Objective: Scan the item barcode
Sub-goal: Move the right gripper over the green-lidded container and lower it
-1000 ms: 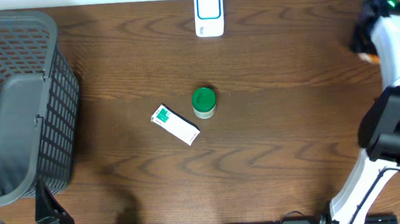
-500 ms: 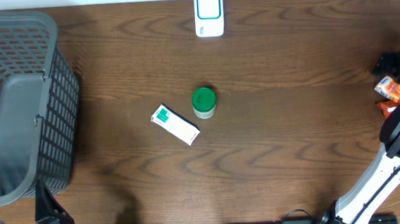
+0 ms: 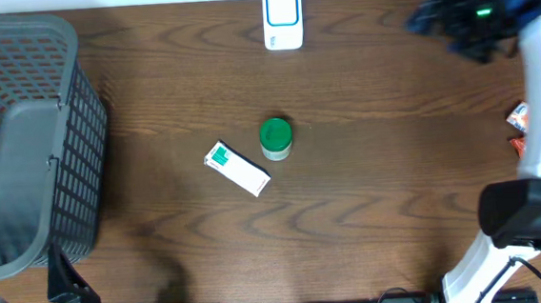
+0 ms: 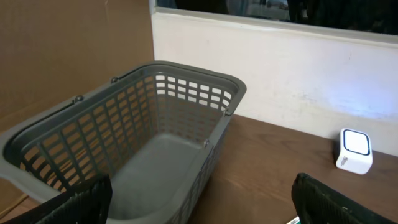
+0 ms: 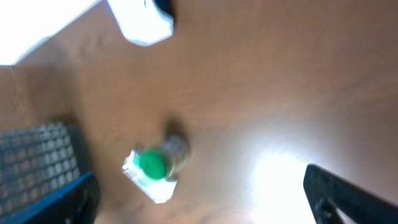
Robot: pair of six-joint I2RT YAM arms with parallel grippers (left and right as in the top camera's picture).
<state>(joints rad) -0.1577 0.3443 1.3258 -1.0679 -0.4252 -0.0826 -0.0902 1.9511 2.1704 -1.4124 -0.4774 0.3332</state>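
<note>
We see a mock shop checkout on a test bench: a grey shopping basket (image 3: pixel 88 164) and a white barcode scanner (image 3: pixel 282 17) share a wooden table (image 3: pixel 396 171) with 4 small goods, a green-lidded jar (image 3: pixel 275 138), a white carton (image 3: pixel 238 169) and two snack packets. Plain cardboard (image 4: pixel 62 56) and a white board (image 4: pixel 280 74) wall it in.

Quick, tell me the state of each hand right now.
Left hand: open, holding nothing.
Right hand: open, holding nothing.
</note>
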